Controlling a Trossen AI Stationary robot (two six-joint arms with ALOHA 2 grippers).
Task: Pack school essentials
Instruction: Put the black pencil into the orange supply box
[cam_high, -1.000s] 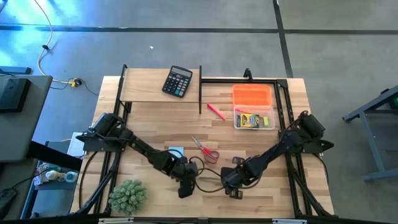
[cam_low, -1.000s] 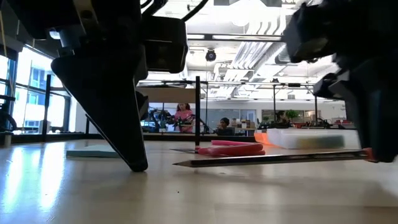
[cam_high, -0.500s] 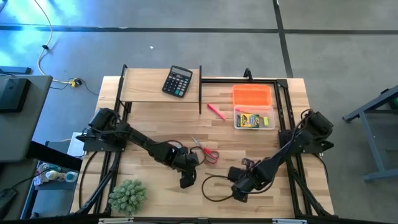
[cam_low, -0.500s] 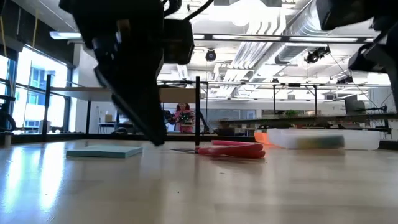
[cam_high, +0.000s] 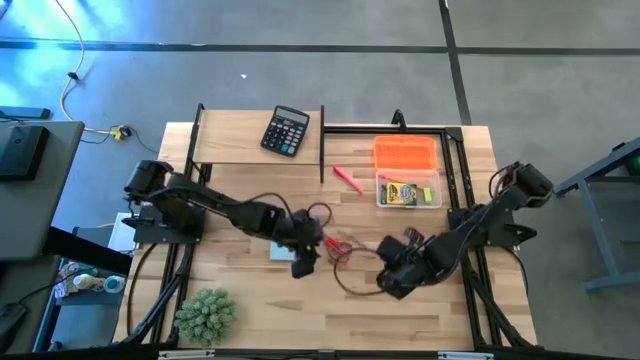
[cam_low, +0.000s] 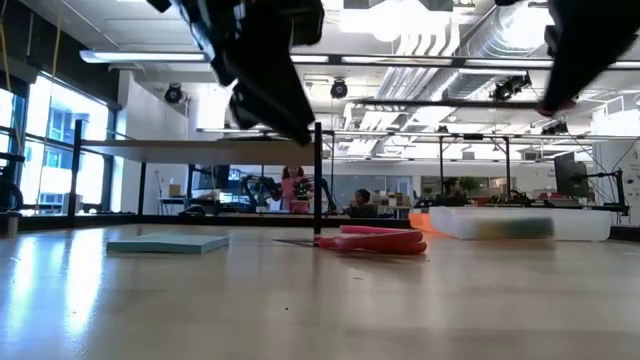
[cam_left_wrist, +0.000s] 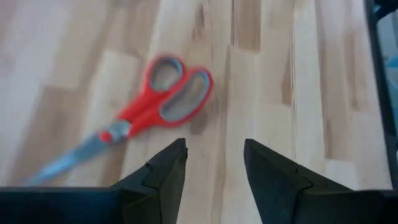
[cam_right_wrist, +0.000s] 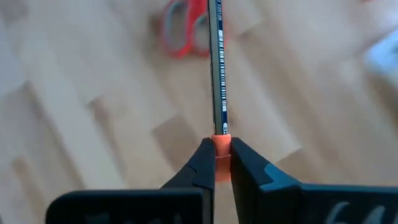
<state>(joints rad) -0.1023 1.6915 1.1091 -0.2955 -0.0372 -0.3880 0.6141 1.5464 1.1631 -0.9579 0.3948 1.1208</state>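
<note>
My right gripper (cam_high: 392, 278) is at the table's near right, shut on a thin pencil (cam_right_wrist: 217, 68) that sticks out ahead of its fingers toward the red-handled scissors (cam_high: 335, 245). My left gripper (cam_high: 305, 257) hangs open and empty above the table's middle. It is over the pale blue note pad (cam_high: 282, 247), and the scissors (cam_left_wrist: 155, 109) lie flat just ahead of it. The clear box (cam_high: 408, 190) at the far right holds the yellow crayon box (cam_high: 400, 192) and a lime-green eraser (cam_high: 428, 195). A pink-red marker (cam_high: 347, 178) lies left of the box. My right gripper pinches the pencil's orange eraser end (cam_right_wrist: 221, 144) between its two fingertips. The pencil runs straight on from the fingers, along them rather than across. It is lifted clear of the table.
An orange lid (cam_high: 405, 153) lies beyond the clear box. A black calculator (cam_high: 286, 131) sits on the raised shelf at the far left. A spiky green plant (cam_high: 205, 315) stands at the near left corner. Black frame posts (cam_high: 322, 140) stand along the far side.
My right gripper has risen and gone toward the table's far right with the pencil, which lay on the table and now hangs clear of it. My left gripper has risen and gone toward the far edge, from near the front to above the note pad beside the scissors.
</note>
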